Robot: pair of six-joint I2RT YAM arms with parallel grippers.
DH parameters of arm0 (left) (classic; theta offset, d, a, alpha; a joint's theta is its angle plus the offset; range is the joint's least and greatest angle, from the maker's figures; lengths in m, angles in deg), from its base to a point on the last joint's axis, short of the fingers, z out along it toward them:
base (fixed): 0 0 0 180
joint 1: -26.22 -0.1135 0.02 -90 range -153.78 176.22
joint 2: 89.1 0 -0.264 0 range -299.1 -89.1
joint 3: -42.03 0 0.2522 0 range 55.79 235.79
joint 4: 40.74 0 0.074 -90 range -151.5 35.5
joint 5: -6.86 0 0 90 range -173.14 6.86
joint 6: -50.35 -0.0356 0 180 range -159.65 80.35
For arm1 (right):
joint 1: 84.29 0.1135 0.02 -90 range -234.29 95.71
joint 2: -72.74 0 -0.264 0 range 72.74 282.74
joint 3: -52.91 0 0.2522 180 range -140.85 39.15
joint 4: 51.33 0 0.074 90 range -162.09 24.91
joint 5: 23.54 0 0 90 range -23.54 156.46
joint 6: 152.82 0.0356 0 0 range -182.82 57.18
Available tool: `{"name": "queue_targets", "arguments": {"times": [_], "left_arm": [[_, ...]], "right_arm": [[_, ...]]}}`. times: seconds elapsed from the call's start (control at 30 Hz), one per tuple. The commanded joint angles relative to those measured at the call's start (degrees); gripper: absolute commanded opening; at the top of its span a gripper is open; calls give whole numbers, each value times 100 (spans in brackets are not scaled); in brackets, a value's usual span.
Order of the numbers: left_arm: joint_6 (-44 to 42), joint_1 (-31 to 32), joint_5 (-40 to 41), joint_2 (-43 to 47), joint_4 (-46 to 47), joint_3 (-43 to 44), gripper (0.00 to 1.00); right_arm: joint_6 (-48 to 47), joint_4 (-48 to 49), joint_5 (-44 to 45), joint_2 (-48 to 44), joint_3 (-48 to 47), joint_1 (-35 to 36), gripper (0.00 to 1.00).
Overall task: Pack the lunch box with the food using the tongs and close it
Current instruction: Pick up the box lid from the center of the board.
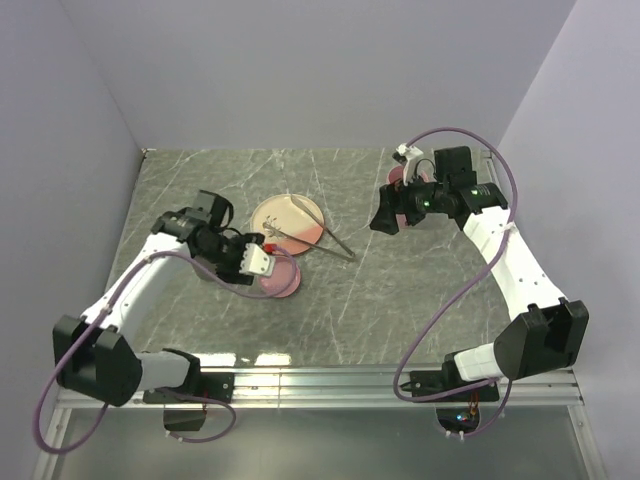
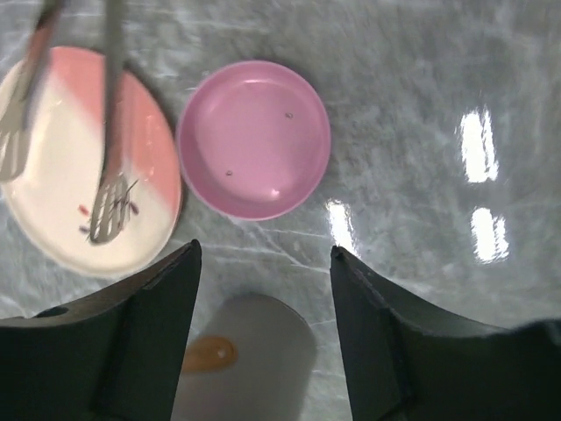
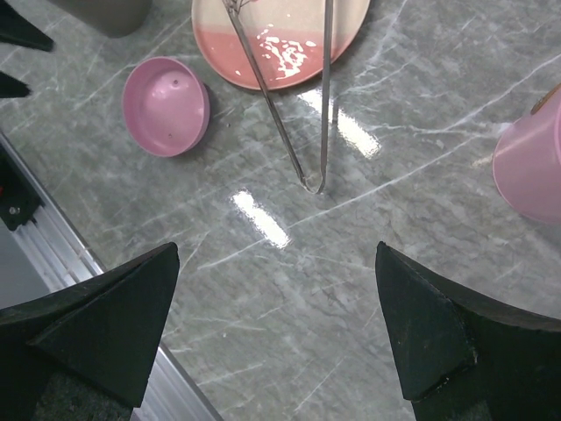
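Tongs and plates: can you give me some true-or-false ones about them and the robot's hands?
1. The tongs lie with their tips on the plate. True.
2. The right gripper is holding the tongs. False: it is open and holds nothing, and the tongs lie on the table apart from it.
3. The small pink dish sits on the table beside the plate. True.
4. The small pink dish is full of food. False: it is nearly bare, with only a few tiny specks inside.
5. The left gripper is open too, with nothing between its fingers. True.
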Motion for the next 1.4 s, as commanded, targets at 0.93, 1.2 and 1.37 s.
{"name": "queue_targets", "arguments": {"times": [0.93,1.2,1.37], "left_arm": [[-2734,1403,2184,-1731,1459,-1160,33],[-1900,1640,1572,-1398,1469,-1109,6],[-603,1790,491,-880,1003,-398,0]], "right_arm": [[-403,-138,-400,-447,360,-584,100],[-306,-15,-400,-596,431,-680,100],[-17,135,-524,-561,264,-716,100]]}}
